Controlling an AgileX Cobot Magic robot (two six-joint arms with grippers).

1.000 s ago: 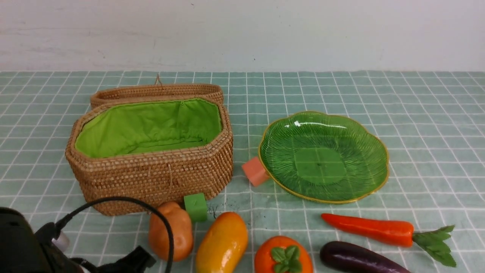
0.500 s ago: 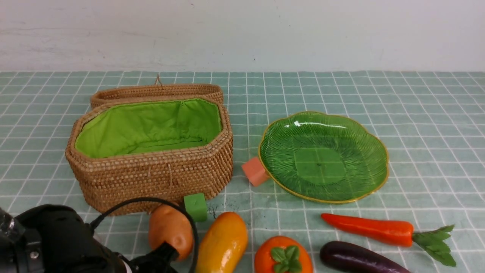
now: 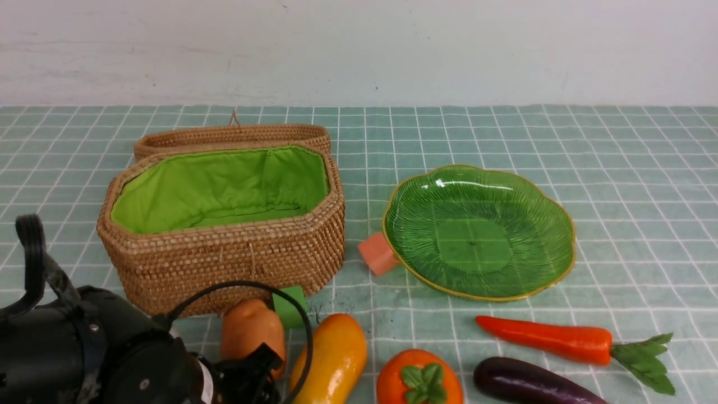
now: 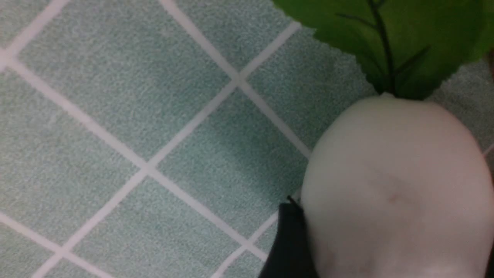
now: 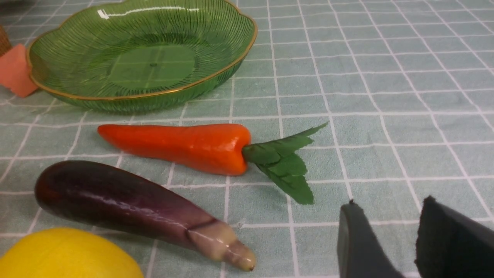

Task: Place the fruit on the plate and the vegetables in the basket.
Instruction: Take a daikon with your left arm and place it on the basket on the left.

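My left gripper (image 4: 389,216) is starting to close around a pale white radish (image 4: 393,162) with a green leaf, lying on the checked cloth. In the front view only the left arm (image 3: 112,353) shows, low at the near left. The open wicker basket (image 3: 224,264) stands behind it and the green glass plate (image 3: 569,224) lies to its right, both without food. Along the near edge lie the potato (image 3: 249,334), mango (image 3: 331,359), persimmon (image 3: 418,376), carrot (image 3: 547,336) and eggplant (image 3: 527,381). The lemon (image 5: 65,255) shows in the right wrist view. My right gripper (image 5: 389,208) is open and empty, near the carrot's leaves.
A small green cube (image 3: 291,306) sits against the basket's front, next to the potato. A salmon cube (image 3: 377,252) touches the plate's left rim. The basket's lid (image 3: 230,134) lies open behind it. A black cable (image 3: 241,289) loops over the left arm.
My left arm has come down and moved forward at the near left; its cable loop now stands higher in front of the potato. The food, basket and plate have not moved.
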